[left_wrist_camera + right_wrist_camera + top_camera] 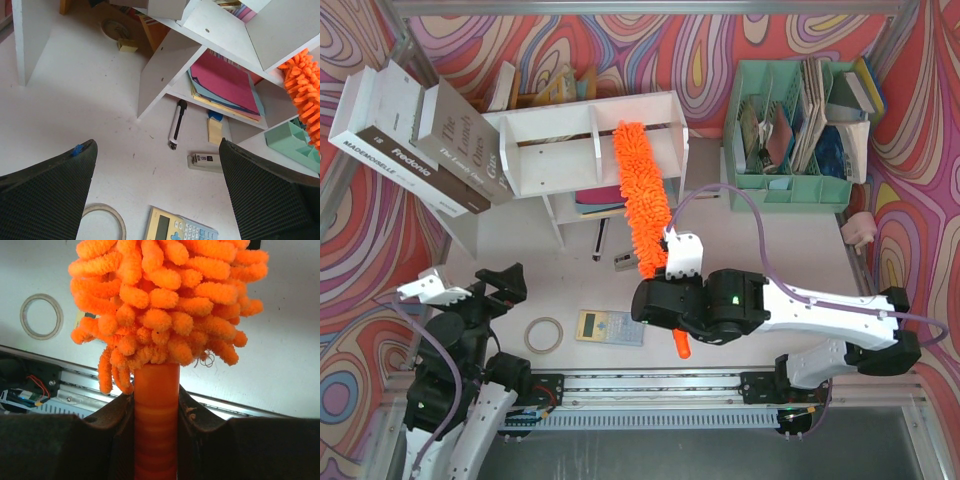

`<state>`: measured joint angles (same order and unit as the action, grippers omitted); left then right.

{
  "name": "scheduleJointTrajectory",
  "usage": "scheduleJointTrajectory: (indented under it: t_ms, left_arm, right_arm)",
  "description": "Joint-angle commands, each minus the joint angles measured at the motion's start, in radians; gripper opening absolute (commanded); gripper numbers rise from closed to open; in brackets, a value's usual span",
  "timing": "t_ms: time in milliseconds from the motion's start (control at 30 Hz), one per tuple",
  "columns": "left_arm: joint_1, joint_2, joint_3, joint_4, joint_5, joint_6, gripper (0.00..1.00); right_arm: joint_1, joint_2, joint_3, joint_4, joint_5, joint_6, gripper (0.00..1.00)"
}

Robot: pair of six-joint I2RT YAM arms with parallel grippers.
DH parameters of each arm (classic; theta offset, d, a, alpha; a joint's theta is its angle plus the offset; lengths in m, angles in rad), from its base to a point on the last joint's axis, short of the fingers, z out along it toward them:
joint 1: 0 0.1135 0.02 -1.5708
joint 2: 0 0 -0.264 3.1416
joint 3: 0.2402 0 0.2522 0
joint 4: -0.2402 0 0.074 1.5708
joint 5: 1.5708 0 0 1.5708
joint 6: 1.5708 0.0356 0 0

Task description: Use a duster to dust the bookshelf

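- Your right gripper [156,407] clamped the duster [642,195] by its orange handle.
- Its fluffy head lay slanted across the bookshelf [560,135] at the right end, tip on the top board.
- Your left gripper [492,288] hung wide open, near 1 tape ring [544,334] and 1 calculator [610,327].

Black-and-white arms [800,300], lilac cables [752,207], textured black tool fingers [45,200]

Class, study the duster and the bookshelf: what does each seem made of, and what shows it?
Duster: head looks like matte microfibre, shown by fuzzy orange strands; handle seems smooth, slightly glossy plastic with ridges. Bookshelf: probably painted or laminated board, given flat white matte panels with small holes.
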<state>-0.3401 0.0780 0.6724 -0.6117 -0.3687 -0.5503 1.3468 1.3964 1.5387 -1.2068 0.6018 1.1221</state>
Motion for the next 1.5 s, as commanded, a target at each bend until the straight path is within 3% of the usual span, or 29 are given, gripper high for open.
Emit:
scheduleJointTrajectory:
  t_ms: [0, 100, 300, 600, 800, 1100, 1467]
  left_arm:
    - [0.005, -0.024, -0.012, -0.005, -0.012, -0.021, 0.98]
    - [0.005, -0.028, -0.013, -0.006, -0.015, -0.027, 0.98]
    - [0.004, -0.03, -0.016, -0.005, -0.018, -0.029, 0.98]
    - [0.004, -0.027, -0.016, -0.006, -0.022, -0.031, 0.98]
    - [0.004, -0.027, -0.019, -0.008, -0.029, -0.032, 0.98]
    - [0.004, -0.024, -0.018, -0.005, -0.026, -0.033, 0.99]
    - [0.004, -0.02, -0.02, -0.005, -0.024, -0.033, 0.98]
  right_arm:
    - [-0.017, -0.024, 0.05, -0.065, 0.083, 0.064, 0.0]
    - [-0.026, -0.053, 0.04, -0.197, 0.103, 0.179, 0.0]
    - [-0.05, -0.124, -0.039, -0.207, 0.08, 0.226, 0.0]
    - [-0.05, 0.002, 0.034, 0.089, -0.008, -0.086, 0.0]
    - [-0.05, 0.043, 0.069, 0.206, -0.063, -0.202, 0.0]
    - [-0.051, -0.008, 0.081, 0.085, 0.046, -0.105, 0.0]
    - [-0.05, -0.086, 0.121, 0.127, 0.092, -0.154, 0.0]
